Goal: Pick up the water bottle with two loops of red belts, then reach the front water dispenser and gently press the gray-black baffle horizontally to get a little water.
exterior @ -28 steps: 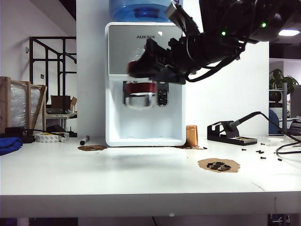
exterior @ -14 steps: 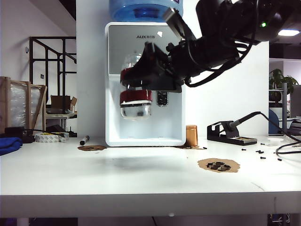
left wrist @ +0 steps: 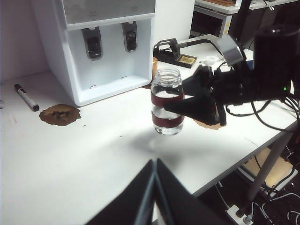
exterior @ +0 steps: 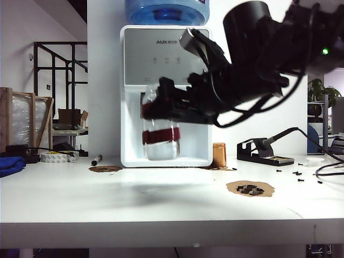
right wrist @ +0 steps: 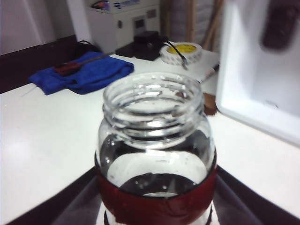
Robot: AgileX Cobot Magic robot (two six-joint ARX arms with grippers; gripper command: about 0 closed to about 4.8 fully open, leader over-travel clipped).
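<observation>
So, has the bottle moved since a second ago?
Yes. The water bottle, held in the right claw, has dropped lower against the water dispenser, from tap height down towards its tray recess.

A white table (exterior: 107, 204) fills the foreground, its front edge running straight across. Behind its middle rises a white wall (exterior: 105, 80). Past the table's left end stand a black metal rack (exterior: 54, 80) and a wooden crate (exterior: 21, 121), with a cardboard box (exterior: 70, 115) between. Past the right end, a ceiling light (exterior: 329, 37) glows above a leafy plant (exterior: 317, 91).
</observation>
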